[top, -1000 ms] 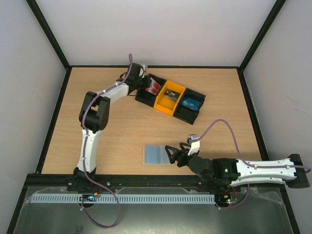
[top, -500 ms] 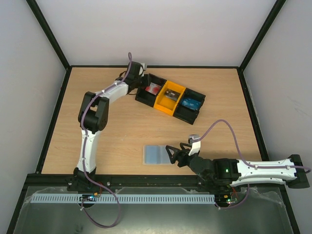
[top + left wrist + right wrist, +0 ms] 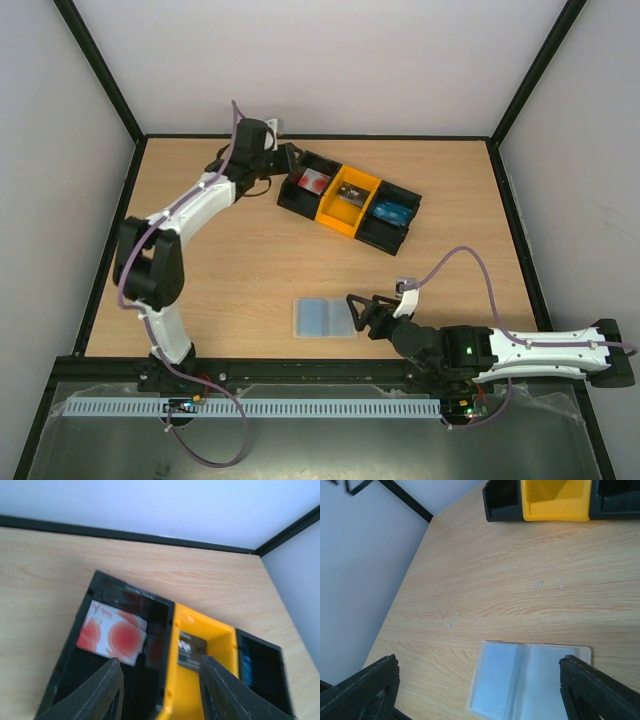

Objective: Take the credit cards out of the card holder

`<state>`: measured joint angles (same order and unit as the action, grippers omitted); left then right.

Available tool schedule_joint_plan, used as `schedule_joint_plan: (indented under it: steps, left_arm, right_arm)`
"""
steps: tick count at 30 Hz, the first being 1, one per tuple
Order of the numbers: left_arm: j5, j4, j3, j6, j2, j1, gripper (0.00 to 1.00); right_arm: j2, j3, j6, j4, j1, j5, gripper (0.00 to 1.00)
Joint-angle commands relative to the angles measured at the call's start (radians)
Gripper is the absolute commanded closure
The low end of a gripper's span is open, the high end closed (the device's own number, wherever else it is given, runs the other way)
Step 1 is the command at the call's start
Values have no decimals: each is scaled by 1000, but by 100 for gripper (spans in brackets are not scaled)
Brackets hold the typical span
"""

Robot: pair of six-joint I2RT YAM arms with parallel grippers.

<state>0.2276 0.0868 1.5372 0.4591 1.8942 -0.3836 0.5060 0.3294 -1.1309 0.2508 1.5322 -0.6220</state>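
Note:
The card holder (image 3: pixel 324 318) is a pale blue translucent sleeve lying flat on the table near the front; it also shows in the right wrist view (image 3: pixel 530 682). My right gripper (image 3: pixel 354 315) is open at its right edge, one finger (image 3: pixel 600 690) over the sleeve, holding nothing. A red-and-white credit card (image 3: pixel 316 181) lies in the left black compartment of the tray, also seen in the left wrist view (image 3: pixel 112 635). My left gripper (image 3: pixel 284 166) is open and empty just left of that compartment, and hovers over the tray in the left wrist view (image 3: pixel 162 690).
The black-and-yellow tray (image 3: pixel 397 229) stands at the back middle. Its yellow compartment holds a dark card (image 3: pixel 192 650) and its right black compartment a blue card (image 3: pixel 246 662). Black frame rails border the table on all sides.
The red card, held tilted over the left compartment a second ago, now lies flat in it. My left gripper has let go and drawn back to the left. The right gripper has barely moved.

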Motion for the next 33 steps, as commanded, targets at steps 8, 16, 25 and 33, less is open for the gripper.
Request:
schedule_joint_plan:
  steps: [8, 16, 25, 33]
  left_arm:
    - [133, -27, -544, 114, -480, -30, 49]
    - [243, -95, -904, 191, -701, -129, 48]
    - [319, -339, -1209, 391, -874, -216, 48]
    - [354, -479, -1329, 460, -876, -220, 44]
  right_arm:
    - [29, -65, -88, -75, 6, 36, 33]
    - [182, -37, -74, -128, 6, 57, 53]
    - [425, 11, -64, -240, -11, 43, 65]
    - [616, 41, -23, -416, -123, 221, 69]
